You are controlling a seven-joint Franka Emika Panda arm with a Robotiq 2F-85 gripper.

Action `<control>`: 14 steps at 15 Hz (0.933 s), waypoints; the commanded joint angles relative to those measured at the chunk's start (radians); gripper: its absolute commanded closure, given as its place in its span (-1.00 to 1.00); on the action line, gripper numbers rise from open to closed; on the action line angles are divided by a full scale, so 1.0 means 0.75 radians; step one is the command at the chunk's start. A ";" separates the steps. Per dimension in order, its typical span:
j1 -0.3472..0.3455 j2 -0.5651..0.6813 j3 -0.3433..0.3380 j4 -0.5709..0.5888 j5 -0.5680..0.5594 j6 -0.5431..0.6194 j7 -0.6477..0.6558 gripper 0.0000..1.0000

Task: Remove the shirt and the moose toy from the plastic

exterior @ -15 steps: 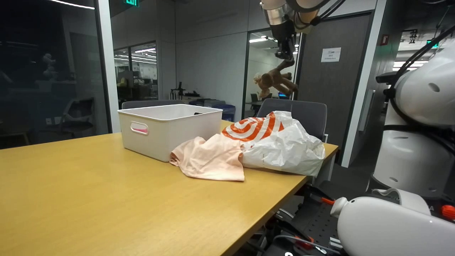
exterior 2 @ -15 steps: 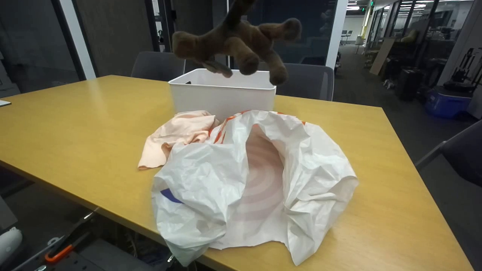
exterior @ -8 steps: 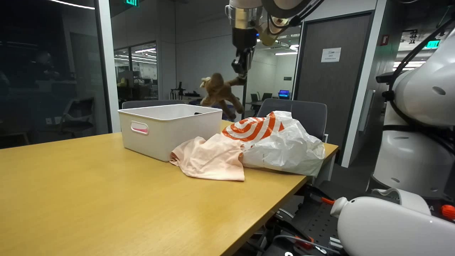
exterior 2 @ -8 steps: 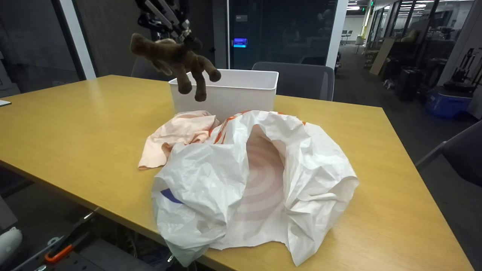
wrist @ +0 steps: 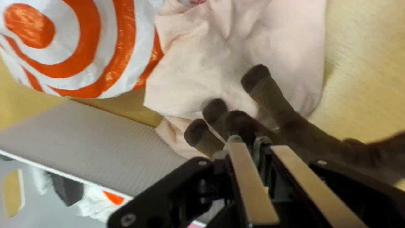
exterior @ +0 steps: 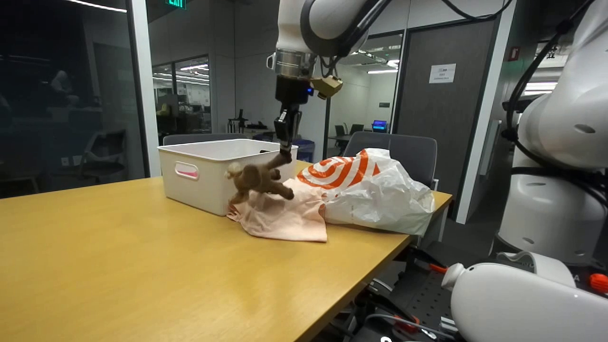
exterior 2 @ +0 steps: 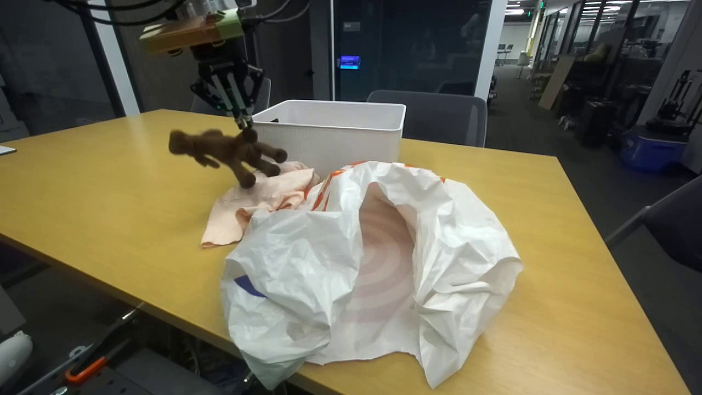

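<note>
The brown moose toy [exterior: 259, 179] hangs from my gripper [exterior: 286, 147], which is shut on one of its limbs. In an exterior view the toy [exterior 2: 216, 147] is tilted, its legs over the shirt [exterior 2: 263, 189]. In the wrist view the gripper [wrist: 248, 139] pinches a dark limb end, with the toy's body [wrist: 303, 136] stretching right. The pale pink shirt [wrist: 196, 69] lies crumpled on the table, outside the plastic bag [wrist: 85, 47] and touching it. The white bag with red rings [exterior: 375, 190] lies with its opening visible in an exterior view [exterior 2: 384, 263].
A white bin [exterior: 204, 194] stands beside the shirt and bag; it also shows in the other views [exterior 2: 329, 145] [wrist: 95, 136]. Some items show inside it in the wrist view. The table's [exterior: 166, 266] near edge runs beside the robot base. Chairs [exterior 2: 439, 115] stand behind the table.
My gripper has carried the moose toy down and across, from high above the bag to low over the shirt beside the bin. The shirt, bag and bin have not moved.
</note>
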 commanded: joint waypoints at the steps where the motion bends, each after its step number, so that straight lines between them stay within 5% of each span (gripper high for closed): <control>1: -0.018 0.043 -0.004 0.112 0.219 -0.179 -0.179 0.07; 8: -0.184 -0.017 -0.052 0.087 0.183 -0.388 -0.076 -0.98; 14: -0.343 -0.116 -0.163 -0.033 0.183 -0.398 0.005 -0.99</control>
